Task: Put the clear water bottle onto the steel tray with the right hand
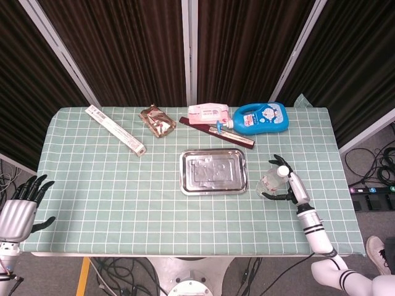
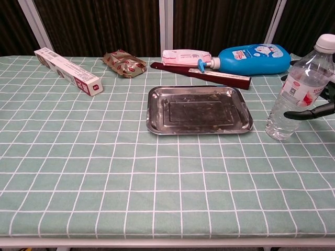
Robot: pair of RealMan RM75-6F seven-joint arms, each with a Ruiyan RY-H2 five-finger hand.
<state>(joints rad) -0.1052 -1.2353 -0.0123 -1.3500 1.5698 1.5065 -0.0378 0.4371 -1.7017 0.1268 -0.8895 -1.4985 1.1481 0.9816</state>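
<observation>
The bottle (image 1: 271,182) stands upright on the counter (image 1: 123,185), just right of the tray (image 1: 213,172). The right hand (image 1: 292,187) is against its right side with fingers (image 2: 306,112) spread around it, not yet closed on it. The left hand (image 1: 18,208) hangs off the counter's left edge, fingers apart, holding nothing.

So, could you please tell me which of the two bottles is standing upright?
The clear water bottle by the right hand; the blue bottle lies on its side.
</observation>
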